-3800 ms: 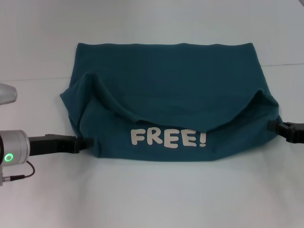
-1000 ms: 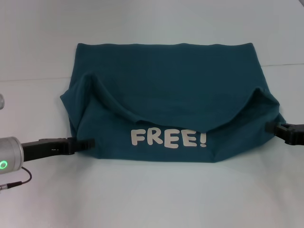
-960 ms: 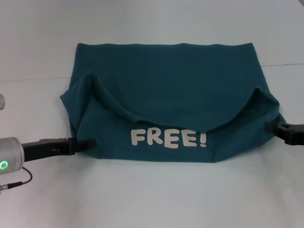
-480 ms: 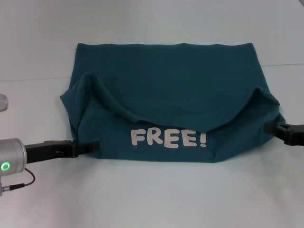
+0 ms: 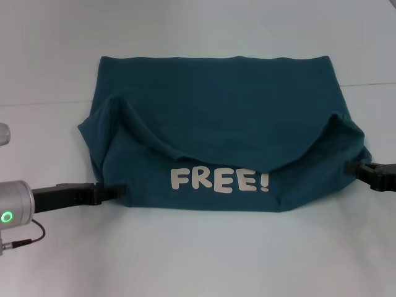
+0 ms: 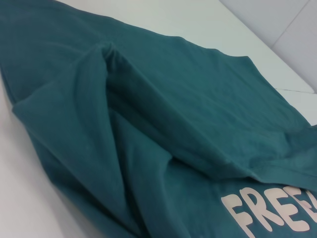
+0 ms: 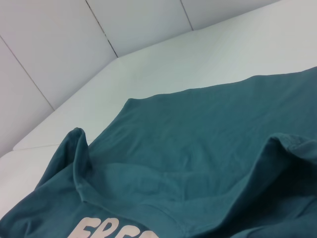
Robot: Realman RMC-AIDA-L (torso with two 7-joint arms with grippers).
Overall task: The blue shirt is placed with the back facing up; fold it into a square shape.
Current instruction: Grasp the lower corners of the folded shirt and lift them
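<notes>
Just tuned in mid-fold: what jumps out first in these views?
The blue shirt fills the middle of the table, its near part folded up so the white FREE! lettering faces up along the near edge. The left gripper and right gripper sit low at the shirt's two near corners.

The left tool (image 5: 117, 191) has barely moved at the shirt's (image 5: 216, 105) near left edge. The right tool (image 5: 351, 167) has barely moved either.
</notes>
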